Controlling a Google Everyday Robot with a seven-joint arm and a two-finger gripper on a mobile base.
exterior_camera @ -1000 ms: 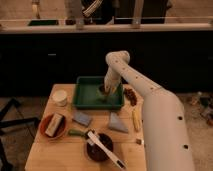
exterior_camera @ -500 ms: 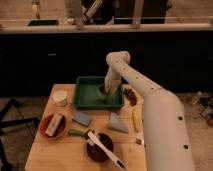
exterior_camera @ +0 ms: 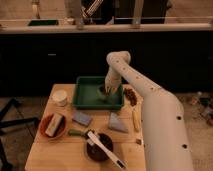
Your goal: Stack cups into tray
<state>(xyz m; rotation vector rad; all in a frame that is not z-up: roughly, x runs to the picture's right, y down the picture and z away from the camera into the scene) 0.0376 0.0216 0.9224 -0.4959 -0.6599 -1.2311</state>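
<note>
Gripper (exterior_camera: 108,91) low inside tray (exterior_camera: 85,102), over a dark cup (exterior_camera: 102,90), finger state unclear; white cup (exterior_camera: 60,97) sits left of tray; best to lift straight up, avoiding tipping the cup

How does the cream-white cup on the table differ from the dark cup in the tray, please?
The cream-white cup is pale and stands on the wooden table left of the green tray. The dark cup is dark and sits inside the tray, under the end effector. Both are small and round.
</note>
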